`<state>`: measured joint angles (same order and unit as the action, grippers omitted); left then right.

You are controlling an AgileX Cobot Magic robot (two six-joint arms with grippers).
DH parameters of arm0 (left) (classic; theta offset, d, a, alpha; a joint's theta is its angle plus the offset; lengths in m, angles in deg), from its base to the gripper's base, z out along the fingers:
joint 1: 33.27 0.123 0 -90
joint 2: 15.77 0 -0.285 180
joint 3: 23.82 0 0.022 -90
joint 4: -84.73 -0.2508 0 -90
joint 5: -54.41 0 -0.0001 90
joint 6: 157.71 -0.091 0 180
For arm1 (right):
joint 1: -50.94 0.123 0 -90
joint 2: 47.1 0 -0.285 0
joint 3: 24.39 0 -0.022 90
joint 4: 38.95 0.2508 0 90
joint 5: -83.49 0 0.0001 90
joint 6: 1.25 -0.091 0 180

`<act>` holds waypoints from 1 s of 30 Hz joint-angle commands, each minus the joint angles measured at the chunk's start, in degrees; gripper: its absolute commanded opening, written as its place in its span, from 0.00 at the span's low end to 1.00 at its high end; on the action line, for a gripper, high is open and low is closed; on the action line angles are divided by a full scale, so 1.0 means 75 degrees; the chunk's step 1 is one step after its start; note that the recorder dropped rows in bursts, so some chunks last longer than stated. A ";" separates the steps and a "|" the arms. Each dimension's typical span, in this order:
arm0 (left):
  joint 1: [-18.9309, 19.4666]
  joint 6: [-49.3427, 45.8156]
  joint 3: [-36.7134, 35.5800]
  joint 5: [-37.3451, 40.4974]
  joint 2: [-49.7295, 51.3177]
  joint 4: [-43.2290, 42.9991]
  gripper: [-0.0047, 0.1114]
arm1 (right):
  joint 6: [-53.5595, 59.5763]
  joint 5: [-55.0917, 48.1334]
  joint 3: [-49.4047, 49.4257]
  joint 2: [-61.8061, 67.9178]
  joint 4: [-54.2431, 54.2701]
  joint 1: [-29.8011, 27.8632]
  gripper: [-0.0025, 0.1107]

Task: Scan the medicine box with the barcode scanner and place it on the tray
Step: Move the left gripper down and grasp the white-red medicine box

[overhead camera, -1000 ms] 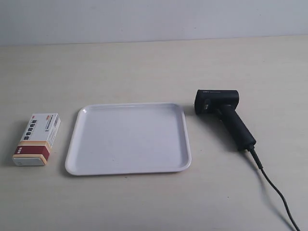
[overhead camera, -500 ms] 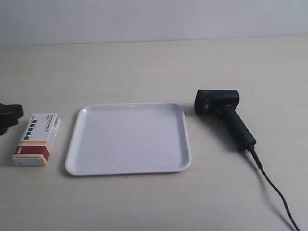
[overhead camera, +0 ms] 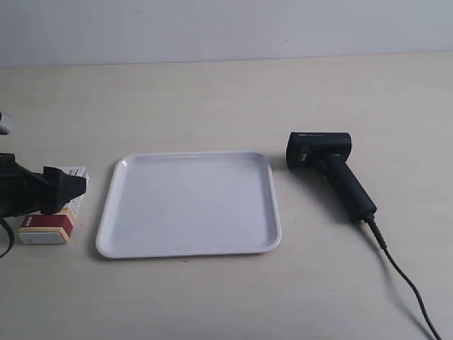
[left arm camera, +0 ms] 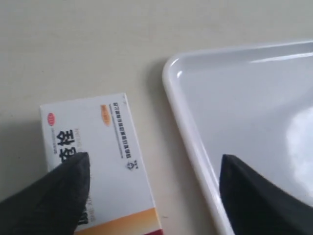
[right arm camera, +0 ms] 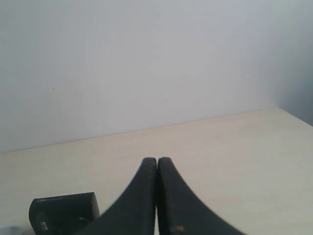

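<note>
Moved: left gripper (left arm camera: pixel 151 196) has come in over the medicine box (overhead camera: pixel 48 228), fingers apart, one perhaps touching it.
Box: flat on table, just beside tray (overhead camera: pixel 113 244).
Barcode scanner (overhead camera: pixel 329 170): untouched.
Right gripper (right arm camera: pixel 157 196): fingers pressed together.
Left: grasp, scan, placing.

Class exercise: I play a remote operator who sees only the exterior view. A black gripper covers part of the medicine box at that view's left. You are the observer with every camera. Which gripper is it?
Observer: The left gripper; the left wrist view looks past its fingers at the medicine box.
Operator: Open or shut?
Observer: Open. One finger is over the box, the other is just short of the tray.
Operator: And the right gripper?
Observer: The right gripper is shut on nothing. The barcode scanner lies on the table beyond it, untouched.
</note>
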<state>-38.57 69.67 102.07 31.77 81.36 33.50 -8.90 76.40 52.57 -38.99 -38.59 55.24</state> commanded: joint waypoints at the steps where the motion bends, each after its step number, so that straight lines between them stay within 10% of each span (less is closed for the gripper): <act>1: -0.0089 -0.0630 0.0140 0.0354 0.0028 -0.0246 0.73 | -0.0010 0.0107 0.0035 -0.0043 -0.0047 -0.0038 0.03; 25: -0.0060 -0.2081 0.0493 0.0364 0.1594 0.0381 0.89 | -0.0064 0.0104 0.0035 -0.0043 -0.0047 -0.0038 0.03; 30: -0.0060 -0.2084 0.0739 0.0316 0.1594 0.0052 0.66 | -0.0064 0.0104 0.0035 -0.0043 -0.0047 -0.0038 0.03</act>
<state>-38.90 54.32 106.36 34.85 92.98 35.34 -9.40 76.62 52.57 -38.99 -38.59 55.24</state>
